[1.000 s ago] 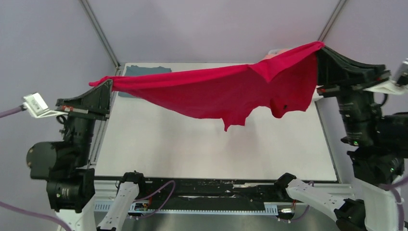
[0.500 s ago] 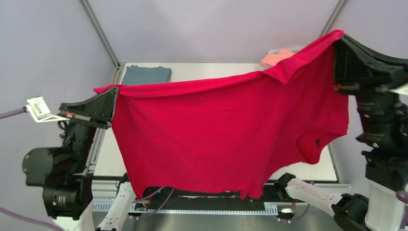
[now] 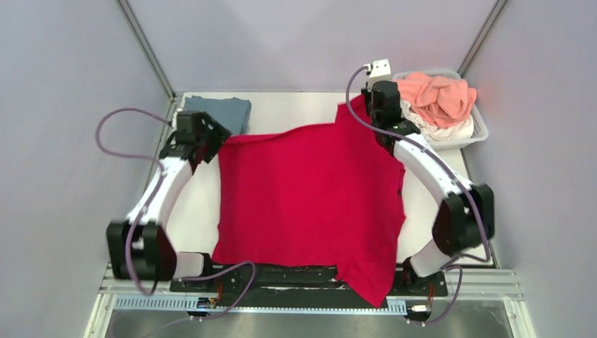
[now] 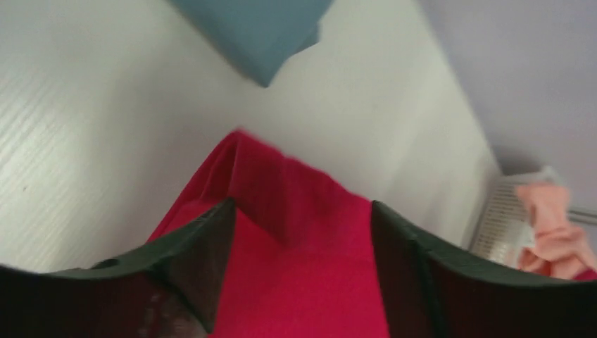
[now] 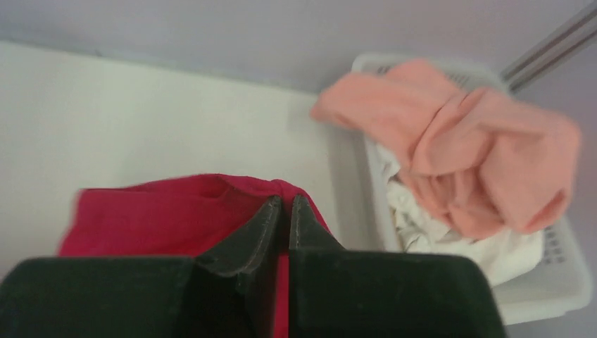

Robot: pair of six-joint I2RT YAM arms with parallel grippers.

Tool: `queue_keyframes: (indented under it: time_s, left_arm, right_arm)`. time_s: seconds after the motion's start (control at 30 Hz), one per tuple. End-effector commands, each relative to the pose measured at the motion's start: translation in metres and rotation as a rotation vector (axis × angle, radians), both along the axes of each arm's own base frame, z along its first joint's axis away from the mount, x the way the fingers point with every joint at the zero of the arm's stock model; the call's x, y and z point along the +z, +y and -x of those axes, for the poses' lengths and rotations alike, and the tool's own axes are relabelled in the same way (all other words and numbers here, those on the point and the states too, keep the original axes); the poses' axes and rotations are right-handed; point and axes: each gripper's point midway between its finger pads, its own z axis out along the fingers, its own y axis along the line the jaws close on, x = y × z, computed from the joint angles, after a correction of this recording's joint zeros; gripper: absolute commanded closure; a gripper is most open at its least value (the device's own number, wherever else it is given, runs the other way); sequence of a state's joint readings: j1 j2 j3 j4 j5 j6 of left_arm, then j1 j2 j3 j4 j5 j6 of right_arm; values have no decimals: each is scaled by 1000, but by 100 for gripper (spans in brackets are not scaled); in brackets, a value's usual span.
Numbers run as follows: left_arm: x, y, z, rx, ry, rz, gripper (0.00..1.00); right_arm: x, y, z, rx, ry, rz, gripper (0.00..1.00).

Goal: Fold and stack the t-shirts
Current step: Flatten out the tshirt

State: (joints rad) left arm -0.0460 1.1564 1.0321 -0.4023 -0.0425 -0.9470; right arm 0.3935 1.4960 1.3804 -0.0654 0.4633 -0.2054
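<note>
Cloth first, says the first watcher: where does the red shirt (image 3: 310,197) lie?

Spread open across the middle of the bench (image 3: 296,105), answers the second, between the two arms. Its near right corner hangs over the bench's near edge. Its far right corner rises in a peak to the right arm (image 3: 426,162).

And the right jaws?

Closed to a sliver. The fingers (image 5: 246,246) almost touch, with red cloth at their tips and a strip of red showing in the slit between them. They pinch that far right corner.

The left jaws?

Parted almost fully. In the left wrist view the fingers (image 4: 204,246) stand apart, and the shirt's far left corner is still in the air in the gap. Neither finger presses it, so far as the blurred view shows. The left arm (image 3: 158,196) reaches up the bench's left side to that corner.

What else is on the bench?

A grey shirt (image 3: 218,111), folded, sits in the far left corner, just beyond the left jaws. The red shirt's edge comes near it, and whether they touch cannot be told. At the far right stands a basket (image 3: 457,143), just beside the right jaws. In it a pink shirt (image 3: 436,97) is heaped on a white shirt (image 3: 443,131).
</note>
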Motion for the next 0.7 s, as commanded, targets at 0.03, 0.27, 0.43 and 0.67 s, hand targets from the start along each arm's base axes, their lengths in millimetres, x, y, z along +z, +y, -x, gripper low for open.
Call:
queue_keyframes:
  time_s: [0.03,0.27,0.43,0.67]
  left_arm:
    - [-61,-9,-71,-38,220,9,2]
    - [-101,-21,-92,-108,319,2,0]
    - [-104,-28,-73,-152,309,-19,0]
    - [-100,-75,-28,-363,294,-144,0]
  right_arm:
    - [-81,7,-69,57,98,-119,85]
    - [-143,1,-96,-43,279,-62,4]
    - [-129,11,-58,7,279,-210,0]
    - [-154,23,36,91,420,-427,0]
